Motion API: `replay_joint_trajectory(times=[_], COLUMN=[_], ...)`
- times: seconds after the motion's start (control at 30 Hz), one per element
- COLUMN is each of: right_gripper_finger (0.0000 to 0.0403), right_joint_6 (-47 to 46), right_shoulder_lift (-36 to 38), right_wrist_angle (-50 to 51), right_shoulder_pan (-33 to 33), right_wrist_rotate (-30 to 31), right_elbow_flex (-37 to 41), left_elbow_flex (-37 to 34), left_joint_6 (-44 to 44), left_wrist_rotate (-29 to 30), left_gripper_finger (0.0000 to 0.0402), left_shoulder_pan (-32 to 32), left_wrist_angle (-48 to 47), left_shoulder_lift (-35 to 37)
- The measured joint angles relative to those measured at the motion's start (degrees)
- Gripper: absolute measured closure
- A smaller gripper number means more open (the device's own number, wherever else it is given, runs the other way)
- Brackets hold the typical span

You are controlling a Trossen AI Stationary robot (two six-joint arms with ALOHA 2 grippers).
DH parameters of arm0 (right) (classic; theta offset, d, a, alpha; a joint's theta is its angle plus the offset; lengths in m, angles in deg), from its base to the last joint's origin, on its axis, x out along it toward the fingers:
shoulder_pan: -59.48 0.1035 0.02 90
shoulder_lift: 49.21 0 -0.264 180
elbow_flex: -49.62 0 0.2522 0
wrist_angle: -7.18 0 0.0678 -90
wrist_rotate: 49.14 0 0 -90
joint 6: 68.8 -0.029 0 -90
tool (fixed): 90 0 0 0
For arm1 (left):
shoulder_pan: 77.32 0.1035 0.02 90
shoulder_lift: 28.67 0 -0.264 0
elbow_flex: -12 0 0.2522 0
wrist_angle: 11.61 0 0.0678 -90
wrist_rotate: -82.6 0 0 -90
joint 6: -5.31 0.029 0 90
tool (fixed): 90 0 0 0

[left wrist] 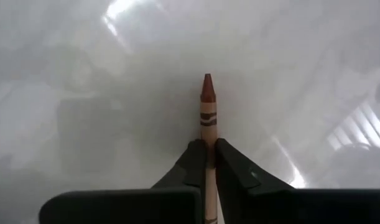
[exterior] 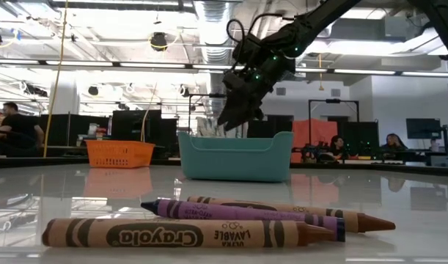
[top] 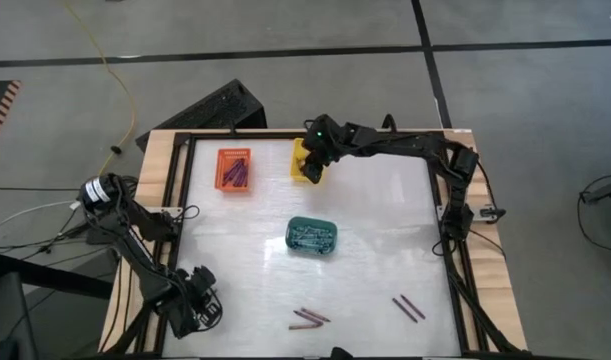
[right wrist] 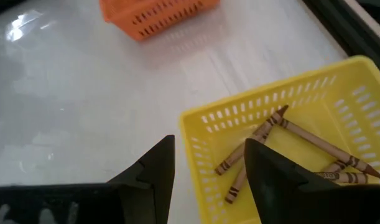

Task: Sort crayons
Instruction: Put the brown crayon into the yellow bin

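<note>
Left gripper (left wrist: 208, 163) near the table's (top: 385, 230) front-left corner clenched on a brown-tipped paper-wrapped crayon (left wrist: 207, 118), right gripper (right wrist: 208, 163) released over the yellow basket (right wrist: 339, 81) holding brown crayons (right wrist: 283, 134) at the far edge.

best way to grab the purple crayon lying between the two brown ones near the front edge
Grip the purple crayon across its paper-wrapped middle, coming straight down from above. It lies flat on the table with a brown crayon close on the near side and another right behind, so the fingers should close across its width, slipping into the narrow gaps. The tapered tip would likely slip.
</note>
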Motion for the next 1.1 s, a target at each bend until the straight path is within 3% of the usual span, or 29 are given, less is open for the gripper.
replay_joint_trajectory(times=[0.47, 0.67, 0.93, 1.1], right_gripper_finger=[0.0218, 0.0218, 0.0218, 0.0218], right_joint_6=[2.04, 2.90, 3.09, 1.35], right_shoulder_lift=[9.01, 12.30, 16.08, 17.72], right_wrist_angle=[2.27, 6.01, 16.12, 23.08], right_shoulder_pan=[4.42, 7.94, 14.13, 20.56], right_wrist_rotate=[-0.21, -0.28, 3.16, 7.21], right_elbow_flex=[0.00, 0.00, 0.02, 0.02], left_elbow_flex=[3.40, 6.11, 6.30, 6.30], left_joint_6=[14.11, 21.91, 37.16, 52.09], left_wrist_rotate=[7.42, 13.48, 23.57, 25.61], left_gripper_finger=[0.0401, 0.0401, 0.0401, 0.0401], left_shoulder_pan=[7.63, 12.36, 22.21, 29.94], left_wrist_angle=[-5.31, -9.05, -7.21, -0.51], left_shoulder_lift=[1.19, 1.76, 9.71, 15.01])
